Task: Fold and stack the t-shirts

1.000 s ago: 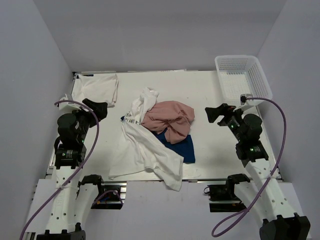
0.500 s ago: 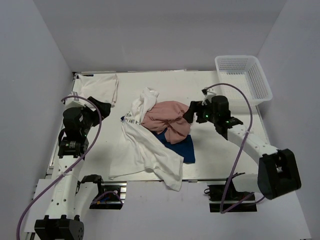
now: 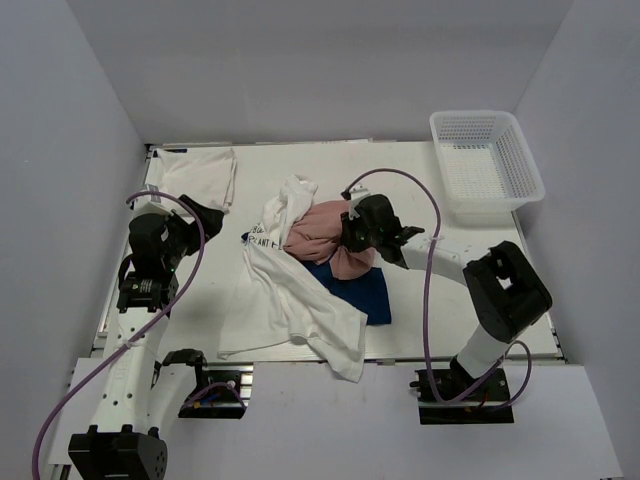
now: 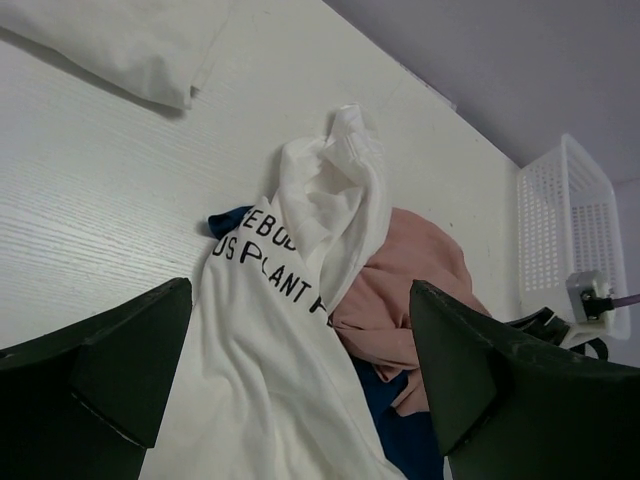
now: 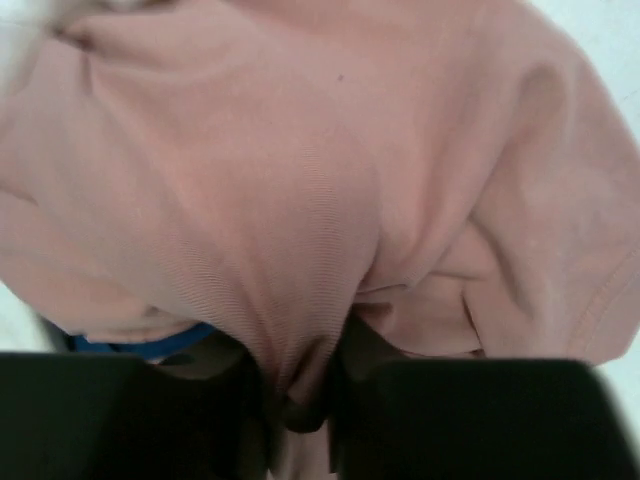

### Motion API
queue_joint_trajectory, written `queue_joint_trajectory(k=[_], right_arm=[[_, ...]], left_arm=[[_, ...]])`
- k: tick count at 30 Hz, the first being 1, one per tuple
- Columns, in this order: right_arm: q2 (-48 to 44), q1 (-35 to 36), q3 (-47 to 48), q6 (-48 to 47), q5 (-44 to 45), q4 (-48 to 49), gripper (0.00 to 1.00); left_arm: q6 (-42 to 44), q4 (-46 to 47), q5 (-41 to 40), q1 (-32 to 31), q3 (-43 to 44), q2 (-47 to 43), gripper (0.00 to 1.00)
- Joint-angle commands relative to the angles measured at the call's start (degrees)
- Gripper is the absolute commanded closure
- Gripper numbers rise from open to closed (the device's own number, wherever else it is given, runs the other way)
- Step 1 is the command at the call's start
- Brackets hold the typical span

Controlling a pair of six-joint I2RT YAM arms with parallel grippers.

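While the right gripper [image 5: 298, 405] closes on the heap, a gathered fold of the crumpled dusty pink cotton t-shirt [image 5: 300, 190] sits pinched between its two dark fingers [image 5: 120, 415], so it grips that shirt. Just below and to the side of the fingers, a sliver of the navy blue cotton t-shirt [image 5: 150, 340] peeks out from under the pink cloth. From overhead, this gripper [image 3: 352, 232] lies on the pink shirt's [image 3: 322, 228] near-right edge. The navy one [image 3: 365, 292] spreads flat just behind it towards the arm bases. Beyond the pink shirt, on the side away from this gripper, the white cotton t-shirt with dark lettering [image 3: 280, 290] lies rumpled and half spread out, overlapping the pile. Well off behind the right arm stands the white plastic mesh basket [image 3: 485, 160].

The left gripper [image 4: 298, 330] hangs above the white wooden table [image 3: 400, 180] with its jaws spread wide and nothing between them. Ahead of it lies the lettered shirt [image 4: 270, 340], with the pink one [image 4: 400, 290] further on. The folded white cotton t-shirt [image 4: 120, 40] rests apart, off to its left.
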Motion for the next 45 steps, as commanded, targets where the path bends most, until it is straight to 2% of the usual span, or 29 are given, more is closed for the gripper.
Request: queue_joint_trajectory(k=[1,2,3,4,6,8,11,17,19,24,28,29,32,33,35,37,45], right_arm=[[-3.22,1.19,5.12,-1.15,6.48,3.54,0.79],[-5.77,1.37,5.04,-1.16,7.19,4.76,0.95],[-7.10,1.37,5.13,-0.90,9.54,5.04,1.00],[-11.63,1.28,5.82,1.54,11.48,4.95,1.00],[-14.48,0.85,6.18,5.06,11.94,3.56,1.00],[-20.07,1.10,8.64,5.00,11.33,1.09,1.00],[-25.55,0.67,8.99,4.91,8.77,4.85,1.00],[-25.48,-0.56,20.94,-0.53,25.64,-1.02,1.00],[-24.52,-1.52,22.43,-3.78,28.72,0.29,1.00],[-15.75,-7.67,37.36,-13.43,37.69,0.47,1.00],[-4.86,-13.39,56.07,-17.33,38.48,-2.07,1.00],[-3.08,-15.57,65.24,-18.11,38.74,-2.43,1.00],[4.74,-20.67,73.40,-21.63,39.79,-1.12,1.00],[7.45,-22.35,79.68,-22.25,39.80,0.02,1.00],[9.06,-24.99,79.93,-23.22,39.98,4.66,1.00],[8.89,-28.68,76.16,-22.17,39.01,7.48,1.00],[14.15,-39.85,70.96,-13.82,33.13,5.04,1.00]], left_arm=[[0.18,-1.57,-1.15,0.21,1.80,-0.35,0.01],[0.18,-2.26,-1.15,0.21,1.80,-0.87,0.01],[0.18,-2.27,-1.67,0.21,1.80,-0.87,0.01],[0.18,-2.27,-1.67,0.21,1.80,-0.87,0.01],[0.18,-2.27,-1.67,0.21,1.80,-0.87,0.01],[-0.34,-2.27,-1.67,0.21,1.80,-0.87,0.01],[-0.34,-2.27,-1.67,0.21,1.80,-0.87,0.01],[-0.87,-3.50,-3.43,0.21,2.33,-1.40,0.01],[-0.87,-3.50,-3.95,0.21,2.33,-1.92,0.01],[-0.87,-4.03,-4.49,0.21,1.80,-1.93,0.01],[-0.87,-5.17,-5.89,0.21,2.33,-1.93,0.01],[-0.87,-5.17,-6.59,0.21,2.33,-1.93,0.01],[-0.87,-5.17,-7.12,0.21,2.33,-1.41,0.01],[-0.87,-5.17,-7.12,0.21,2.33,-1.40,0.01],[-0.87,-5.17,-7.91,0.21,2.33,-0.70,0.01],[-0.87,-4.65,-8.70,0.21,1.63,-0.18,0.01],[-0.87,-5.51,-9.76,0.21,3.11,5.36,0.01]])
